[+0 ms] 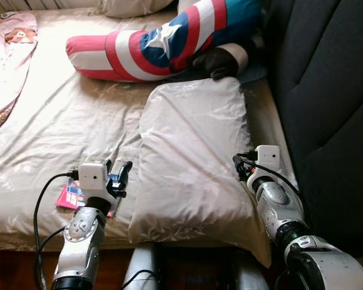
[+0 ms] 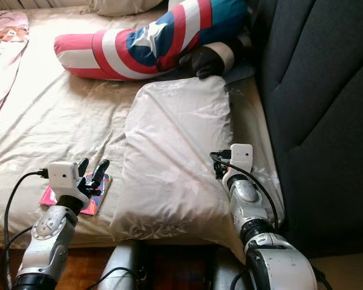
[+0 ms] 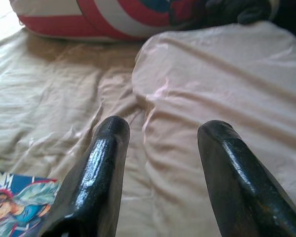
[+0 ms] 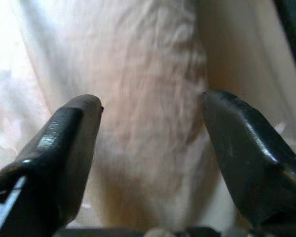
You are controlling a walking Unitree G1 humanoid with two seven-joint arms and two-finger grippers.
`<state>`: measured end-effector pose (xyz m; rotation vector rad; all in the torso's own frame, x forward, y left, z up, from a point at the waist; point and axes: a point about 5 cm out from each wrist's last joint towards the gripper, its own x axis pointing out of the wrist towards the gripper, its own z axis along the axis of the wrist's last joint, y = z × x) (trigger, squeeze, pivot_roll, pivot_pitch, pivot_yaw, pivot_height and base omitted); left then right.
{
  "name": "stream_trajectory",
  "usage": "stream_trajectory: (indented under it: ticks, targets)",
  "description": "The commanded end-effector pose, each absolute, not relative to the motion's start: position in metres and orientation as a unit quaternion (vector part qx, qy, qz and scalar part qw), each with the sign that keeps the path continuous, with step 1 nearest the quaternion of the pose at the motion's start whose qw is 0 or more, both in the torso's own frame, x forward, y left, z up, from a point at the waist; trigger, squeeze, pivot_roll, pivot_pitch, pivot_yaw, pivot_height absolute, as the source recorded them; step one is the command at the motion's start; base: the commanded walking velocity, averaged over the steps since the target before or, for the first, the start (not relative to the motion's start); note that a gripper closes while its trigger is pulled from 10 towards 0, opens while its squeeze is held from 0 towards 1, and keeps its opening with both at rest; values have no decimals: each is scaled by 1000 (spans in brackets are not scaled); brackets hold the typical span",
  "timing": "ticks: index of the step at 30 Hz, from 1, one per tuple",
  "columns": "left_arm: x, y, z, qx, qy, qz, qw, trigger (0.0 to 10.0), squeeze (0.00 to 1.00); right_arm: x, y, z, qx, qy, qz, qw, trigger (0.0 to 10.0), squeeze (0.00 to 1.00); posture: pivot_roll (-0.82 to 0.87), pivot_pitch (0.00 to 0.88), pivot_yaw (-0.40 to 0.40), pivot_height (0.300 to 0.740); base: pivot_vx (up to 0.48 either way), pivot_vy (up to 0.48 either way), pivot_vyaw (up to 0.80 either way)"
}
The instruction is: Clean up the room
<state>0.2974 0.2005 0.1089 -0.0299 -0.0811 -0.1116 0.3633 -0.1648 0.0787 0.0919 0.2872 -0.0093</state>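
A pale cream pillow (image 1: 190, 157) lies lengthwise on the bed (image 1: 66, 121), between my two arms. My left gripper (image 1: 117, 172) stands open just off the pillow's left edge, its fingers (image 3: 108, 148) apart with nothing between them. Under that wrist a pink and blue comic booklet (image 1: 69, 196) lies flat on the sheet. My right gripper (image 1: 242, 171) is at the pillow's right edge, open, and its fingers (image 4: 69, 133) point at the pillow's fabric (image 4: 148, 123). Neither gripper holds anything.
A red, white and blue star plush (image 1: 163, 42) with a separate black and pale plush against it lies across the top of the bed. A pink garment (image 1: 6, 54) lies at the far left. The dark padded headboard (image 1: 327, 90) rises close on the right. Wooden floor (image 1: 12, 269) runs below the bed's edge.
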Motion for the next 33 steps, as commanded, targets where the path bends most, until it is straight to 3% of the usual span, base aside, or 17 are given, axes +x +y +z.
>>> stream_trajectory:
  ticks: [1, 10, 11, 12, 24, 33]
  targets:
    - [293, 207, 106, -17, -32, -51, 998, 10000, 0, 362, -165, 75, 58, 164, -12, 985, 10000, 1000, 113, 323, 94, 657, 0, 0, 0]
    - [295, 204, 109, -18, -28, -56, 998, 10000, 0, 365, -171, 78, 81, 181, -37, 980, 10000, 1000, 107, 322, 102, 657, 0, 0, 0]
    - [295, 203, 109, -18, -28, -57, 998, 10000, 0, 365, -172, 77, 80, 185, -36, 979, 10000, 541, 108, 321, 102, 657, 0, 0, 0]
    - [296, 203, 109, -18, -28, -57, 998, 10000, 0, 364, -172, 76, 78, 189, -36, 978, 10000, 0, 108, 320, 101, 657, 0, 0, 0]
    - [296, 203, 112, -17, -26, -64, 997, 10000, 0, 356, -174, 61, 84, 239, -12, 967, 10000, 0, 106, 318, 112, 657, 0, 0, 0]
    - [294, 200, 111, -17, -22, -71, 997, 10000, 0, 347, -160, 47, 87, 282, 29, 955, 10000, 0, 110, 324, 120, 657, 0, 0, 0]
